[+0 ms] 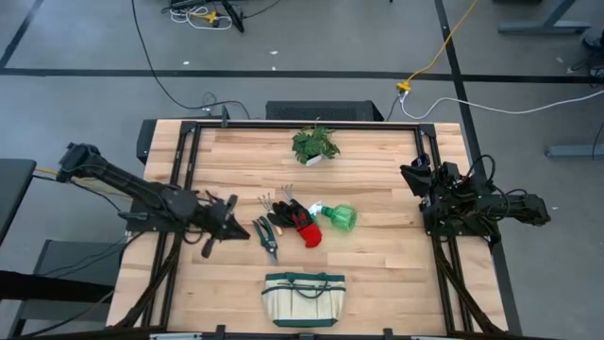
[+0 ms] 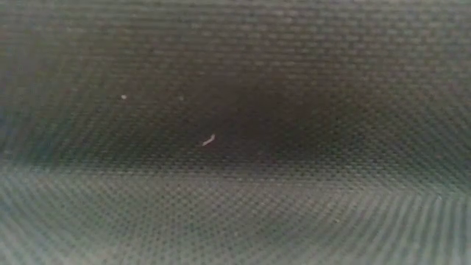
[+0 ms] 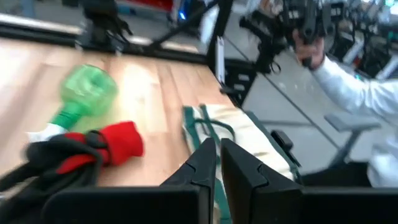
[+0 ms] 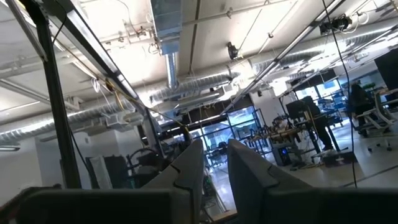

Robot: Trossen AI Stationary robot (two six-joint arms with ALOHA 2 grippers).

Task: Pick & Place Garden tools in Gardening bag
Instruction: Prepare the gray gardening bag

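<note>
The garden tools lie together at the table's middle: a pronged hand rake, pruning shears, red-and-black gloves and a green spray bottle on its side. The beige gardening bag lies on its side near the front edge. My left gripper hovers just left of the shears, pointing toward the table's right, shut and with nothing in it. My right gripper waits at the table's right edge, tipped upward, its fingers a little apart and holding nothing.
A leafy potted plant stands at the far middle. Black frame rails run along the table's left and right sides. A person's white sleeve shows beyond the table's front side. Woven cloth fills the whole low view.
</note>
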